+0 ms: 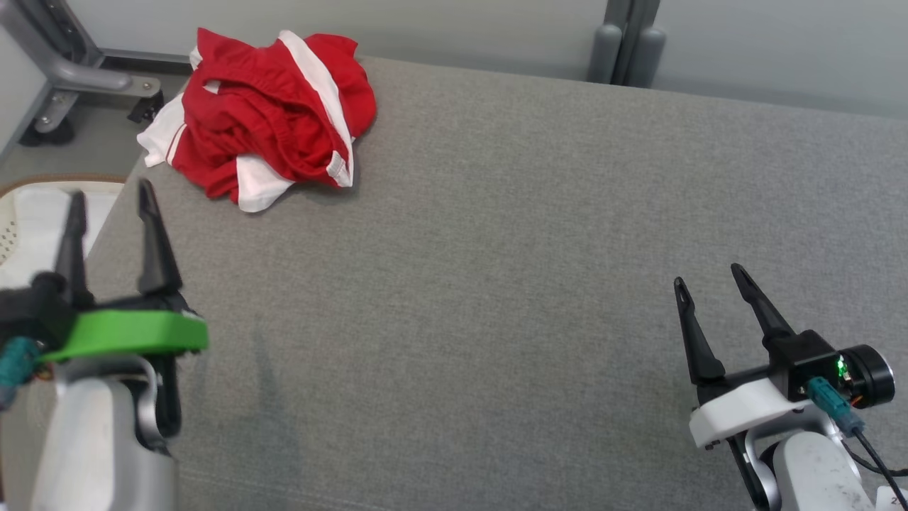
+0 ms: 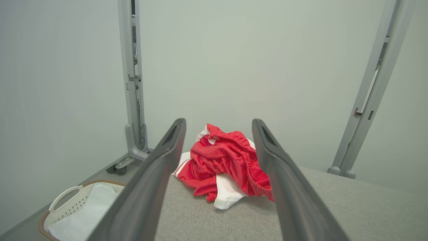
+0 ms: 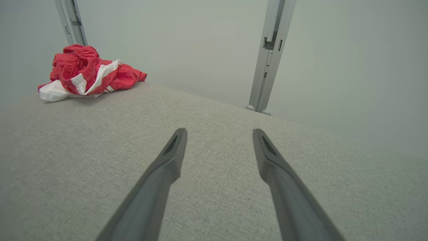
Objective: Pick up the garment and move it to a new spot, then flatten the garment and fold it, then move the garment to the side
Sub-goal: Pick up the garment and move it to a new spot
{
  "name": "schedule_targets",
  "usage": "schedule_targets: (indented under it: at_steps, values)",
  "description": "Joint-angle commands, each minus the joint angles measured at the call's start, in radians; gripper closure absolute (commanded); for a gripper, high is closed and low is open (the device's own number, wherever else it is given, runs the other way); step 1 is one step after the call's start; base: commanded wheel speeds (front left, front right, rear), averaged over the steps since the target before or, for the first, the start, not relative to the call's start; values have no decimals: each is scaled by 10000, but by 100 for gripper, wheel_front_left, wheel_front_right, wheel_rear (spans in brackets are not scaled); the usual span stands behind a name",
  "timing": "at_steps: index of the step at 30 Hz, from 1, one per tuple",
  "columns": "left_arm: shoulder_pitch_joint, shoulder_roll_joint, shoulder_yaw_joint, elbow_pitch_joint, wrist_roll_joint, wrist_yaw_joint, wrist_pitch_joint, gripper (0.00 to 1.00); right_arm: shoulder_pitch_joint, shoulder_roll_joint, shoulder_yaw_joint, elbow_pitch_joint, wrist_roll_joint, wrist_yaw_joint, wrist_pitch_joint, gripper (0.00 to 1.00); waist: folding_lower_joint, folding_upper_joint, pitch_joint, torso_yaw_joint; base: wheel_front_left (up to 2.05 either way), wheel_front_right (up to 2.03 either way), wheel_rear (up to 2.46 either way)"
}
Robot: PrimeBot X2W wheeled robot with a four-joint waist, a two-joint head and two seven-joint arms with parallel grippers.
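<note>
Garment (image 1: 269, 113) red with white panels and stripes, crumpled in a loose heap at the far left corner of the grey cloth-covered table (image 1: 496, 284); one white flap hangs slightly over the left edge. Elastic waistband visible on top of the heap in the left wrist view (image 2: 224, 164). From the right wrist the same heap (image 3: 87, 72) sits at the far corner, well apart from that arm. Left gripper (image 1: 110, 193) at the near left edge of the table, green collar at the wrist, fingers pointing toward the garment, jaws spread wide, nothing between them. Through its own camera the left gripper (image 2: 219, 122) frames the heap between the two dark fingers but is clear of it, no contact. Right gripper (image 1: 709, 275) near the near right corner, white collar, small green light on its side, jaws likewise apart and holding nothing; in its wrist view (image 3: 219, 131) the fingers hover over bare grey cloth (image 3: 67, 150). Laundry basket (image 1: 8, 241), white with a brown rim, stands beside the left edge, below table level; white cloth (image 2: 87, 214) lies in it. Grey metal frame posts (image 1: 628, 42) stand behind the far edge against a pale wall.
</note>
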State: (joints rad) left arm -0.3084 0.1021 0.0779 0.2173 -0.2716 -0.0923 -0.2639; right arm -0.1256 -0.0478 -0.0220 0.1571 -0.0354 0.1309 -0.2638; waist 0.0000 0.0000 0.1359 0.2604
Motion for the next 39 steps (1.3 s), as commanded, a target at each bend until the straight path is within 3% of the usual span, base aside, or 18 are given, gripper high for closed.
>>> schedule_targets:
  at_steps: [1,8,11,19,26,35,37,39]
  values:
    - [-687,271,116,-14,-94,-74,-9,0,-201,-46,4,-76,-109,-3,-15,0,0,0,558,-486,0,0,0]
    - [-3436,1629,166,420,-222,-231,895,0,-851,-47,130,-319,-496,-3,-13,0,0,0,1648,-1267,0,0,0]
    - [-4521,1890,263,1170,-901,-307,1668,0,-1150,-47,163,-414,-634,-5,-13,0,0,0,2246,-1608,0,0,0]
    - [-5969,2792,-154,3351,-1307,-387,3012,0,-1662,-39,215,-635,-830,-5,-10,0,0,0,3483,-2278,0,0,0]
    - [-6410,3067,-496,5101,-1661,-379,3854,0,-1758,-39,126,-776,-895,-5,-10,0,0,0,4181,-2447,0,0,0]
    - [-6564,3127,-676,6186,-1999,-388,4126,0,-1696,-42,171,-682,-792,-5,-10,0,0,0,4375,-2419,0,0,0]
    - [-6594,3098,-691,6341,-2050,-388,4079,45,-1693,-41,175,-634,-770,-5,-10,0,0,0,4332,-2404,0,0,0]
    - [-6577,3081,-715,6524,-2097,-377,4054,72,-1706,-41,206,-596,-734,-5,-10,0,0,0,4260,-2390,0,0,0]
